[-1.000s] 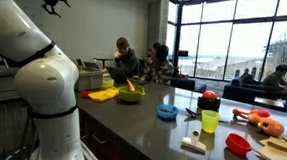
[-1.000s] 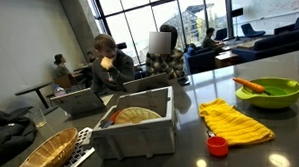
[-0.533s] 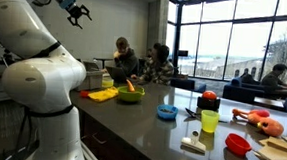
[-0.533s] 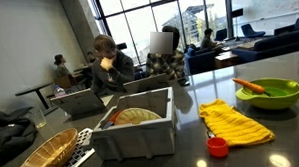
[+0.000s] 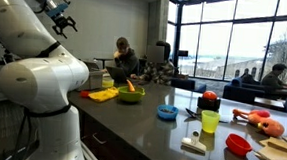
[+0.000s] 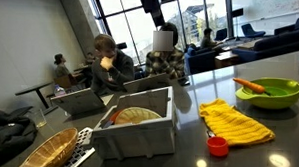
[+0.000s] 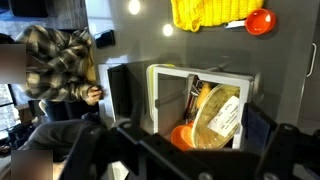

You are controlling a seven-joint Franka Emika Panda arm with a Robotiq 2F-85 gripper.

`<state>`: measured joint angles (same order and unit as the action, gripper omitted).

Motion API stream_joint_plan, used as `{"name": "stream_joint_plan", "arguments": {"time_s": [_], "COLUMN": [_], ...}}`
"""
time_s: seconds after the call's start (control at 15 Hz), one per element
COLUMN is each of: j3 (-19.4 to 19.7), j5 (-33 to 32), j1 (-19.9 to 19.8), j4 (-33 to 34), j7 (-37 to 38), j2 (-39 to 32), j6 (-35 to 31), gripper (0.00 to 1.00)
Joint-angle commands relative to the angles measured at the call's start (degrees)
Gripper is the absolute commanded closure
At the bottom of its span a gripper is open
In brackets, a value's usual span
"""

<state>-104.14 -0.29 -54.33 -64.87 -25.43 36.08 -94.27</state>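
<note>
**Q:** Nearest thing below the gripper (image 5: 63, 23)?

**A:** A white bin (image 7: 152, 95), centre of the wrist view. Lies straight beneath the camera, well apart from the fingers. Stands on the dark counter (image 6: 187, 155), lower centre in an exterior view.

**Q:** Inside the bin?

**A:** A round woven plate (image 7: 222, 115), leaning on edge. Next to it, at lower left, an orange thing (image 7: 180, 136), too blurred to name.

**Q:** Fingers?

**A:** Spread wide, holding nothing. Seen as dark blurred bars along the bottom edge of the wrist view, one toward lower left, one toward lower right, with the bin framed between them.

**Q:** Long side of the bin?

**A:** Runs left to right in the exterior view. Hard to judge in the wrist view, with the lower wall cut off behind the gripper.

**Q:** Around it?

**A:** A yellow cloth (image 7: 205, 12) at top centre of the wrist view, with a small red cup (image 7: 259, 21) just beside it at top right. A green bowl (image 6: 272, 93) at the right of an exterior view and a woven basket (image 6: 42, 152) at lower left. A seated person in plaid (image 7: 60, 65) at the left of the wrist view.

**Q:** Hard to make out?

**A:** Gripper small and high at upper left in an exterior view, with the finger gap unreadable there.
</note>
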Motion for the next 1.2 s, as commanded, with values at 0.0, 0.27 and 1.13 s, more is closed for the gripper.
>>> {"name": "stream_joint_plan", "arguments": {"time_s": [0.0, 0.27, 1.13], "j3": [-2.2, -6.4, -6.6], "j5": [3.6, 6.3, 7.5], "j1": [-4.2, -11.2, -17.1], "j4": [3.7, 7.2, 8.7], "j7": [-5.1, -8.9, -10.1], "j2": [2.5, 4.5, 7.7], "j6": [3.3, 7.2, 10.5], "gripper": [0.0, 0.0, 0.0]}}
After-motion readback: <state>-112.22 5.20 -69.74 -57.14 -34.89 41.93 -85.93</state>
